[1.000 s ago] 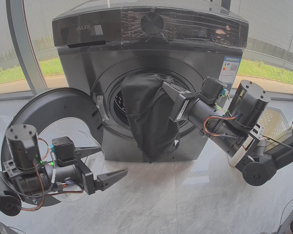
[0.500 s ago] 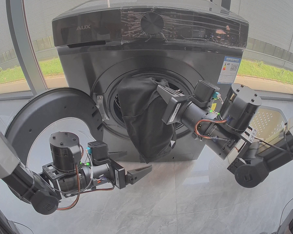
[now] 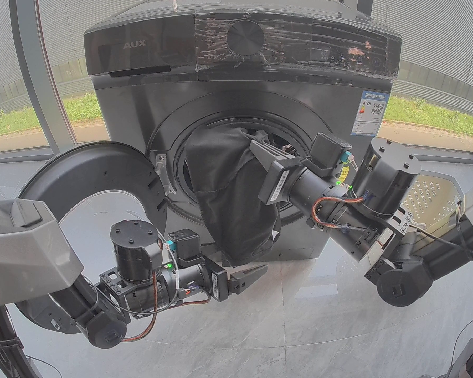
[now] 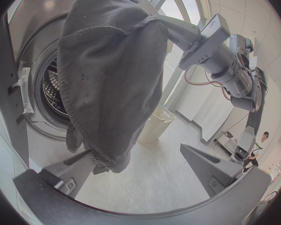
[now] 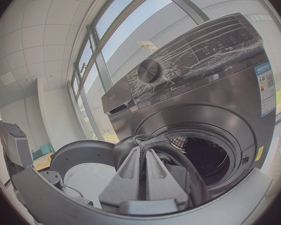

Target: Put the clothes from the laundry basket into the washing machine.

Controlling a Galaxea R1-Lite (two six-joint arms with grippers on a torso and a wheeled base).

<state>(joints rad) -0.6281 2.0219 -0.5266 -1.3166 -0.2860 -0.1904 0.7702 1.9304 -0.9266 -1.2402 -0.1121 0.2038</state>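
Observation:
A black garment hangs from my right gripper, which is shut on its top edge in front of the washing machine opening. The cloth drapes down over the lower rim of the port. In the right wrist view the gripper pinches bunched black fabric before the dark drum. My left gripper is open, low over the floor just below the garment's hem. In the left wrist view the hem of the garment hangs right by one finger of the open gripper.
The round washer door stands swung open to the left. A cream laundry basket sits on the floor to the right of the machine, behind my right arm, and shows as the basket past the garment. Grey tiled floor lies in front.
My left arm has swung right and toward the washer, bringing its open gripper under the hanging garment. My right gripper has shifted the garment slightly left at the port.

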